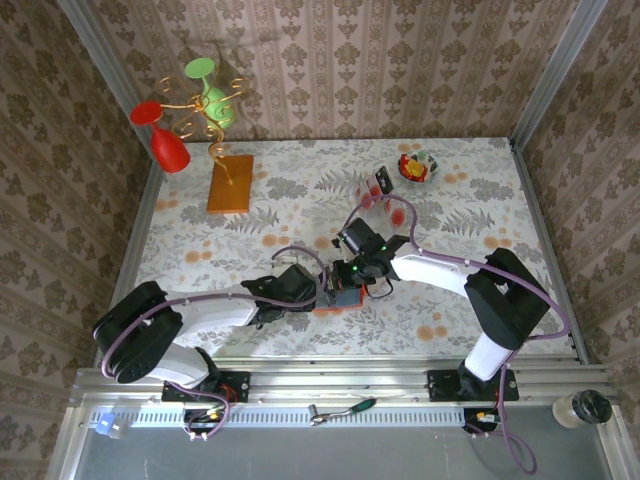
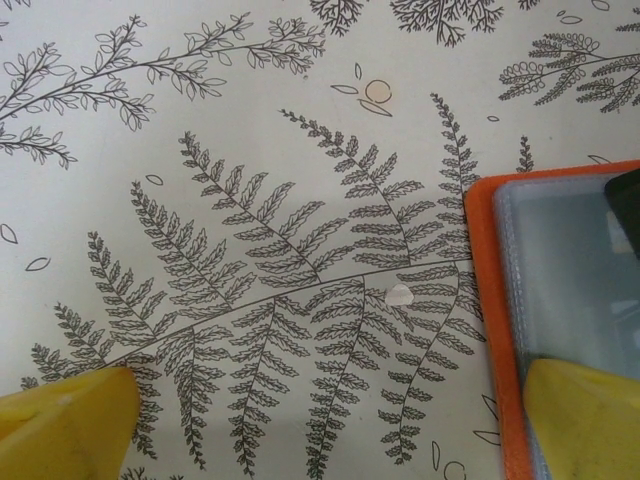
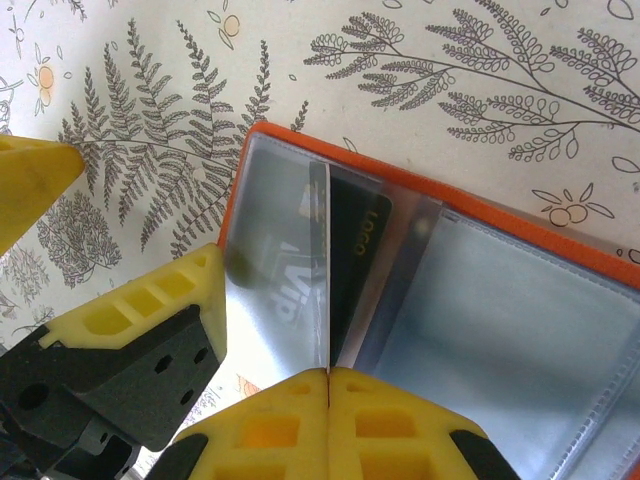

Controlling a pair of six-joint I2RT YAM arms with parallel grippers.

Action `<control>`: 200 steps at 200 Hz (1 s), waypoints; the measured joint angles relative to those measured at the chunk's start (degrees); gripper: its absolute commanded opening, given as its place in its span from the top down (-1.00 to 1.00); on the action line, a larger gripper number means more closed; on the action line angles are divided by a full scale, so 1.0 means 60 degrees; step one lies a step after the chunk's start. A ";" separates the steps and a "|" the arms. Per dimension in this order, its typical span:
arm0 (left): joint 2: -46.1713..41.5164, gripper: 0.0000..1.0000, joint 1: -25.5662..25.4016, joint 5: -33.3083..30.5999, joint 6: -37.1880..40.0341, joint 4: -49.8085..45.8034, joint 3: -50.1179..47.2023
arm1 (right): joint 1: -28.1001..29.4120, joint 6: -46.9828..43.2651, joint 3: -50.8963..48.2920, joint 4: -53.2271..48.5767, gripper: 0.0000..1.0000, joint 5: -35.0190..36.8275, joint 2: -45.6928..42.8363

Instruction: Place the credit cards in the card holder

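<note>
The orange-red card holder [image 3: 520, 330] lies open on the fern-print table, its clear grey-blue sleeves facing up; it also shows under both wrists [image 1: 345, 297]. My right gripper [image 3: 328, 375] is shut at the edge of a clear sleeve; a black credit card [image 3: 355, 255] with gold lettering lies flat in the holder, partly inside the sleeve. My left gripper [image 2: 330, 420] is open wide: one yellow finger [image 2: 585, 415] rests on the card holder [image 2: 560, 290] near its left edge, the other [image 2: 70, 415] is over bare table. Clear glass-like things with red in them lie farther back.
An orange-brown board with a gold wire stand [image 1: 230, 183] carrying red and green goblets stands at the back left. A small bowl of colourful items [image 1: 418, 167] sits at the back right beside the clear glass-like things. A tiny white scrap [image 2: 400, 294] lies on the table.
</note>
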 measured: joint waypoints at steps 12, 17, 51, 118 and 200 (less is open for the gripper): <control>0.0000 -1.00 -0.0011 -0.0033 -0.0029 0.0000 -0.0004 | 0.0000 0.0000 0.0000 -0.0004 1.00 -0.0004 0.0000; 0.0000 -1.00 -0.0022 -0.0033 -0.0033 0.0000 -0.0004 | 0.0000 -0.0004 0.0000 -0.0007 1.00 -0.0004 0.0000; -0.0062 -1.00 -0.0080 -0.0109 -0.0033 -0.0055 0.0000 | 0.0000 -0.0004 0.0000 -0.0004 1.00 -0.0069 0.0004; -0.0149 -1.00 -0.0157 -0.0127 -0.0022 -0.0004 0.0266 | 0.0000 0.0000 0.0000 0.0000 1.00 -0.0076 0.0004; -0.0069 -1.00 -0.0284 -0.0109 -0.0076 0.0277 0.0080 | 0.0018 0.0044 0.0000 0.0025 1.00 -0.0117 0.0091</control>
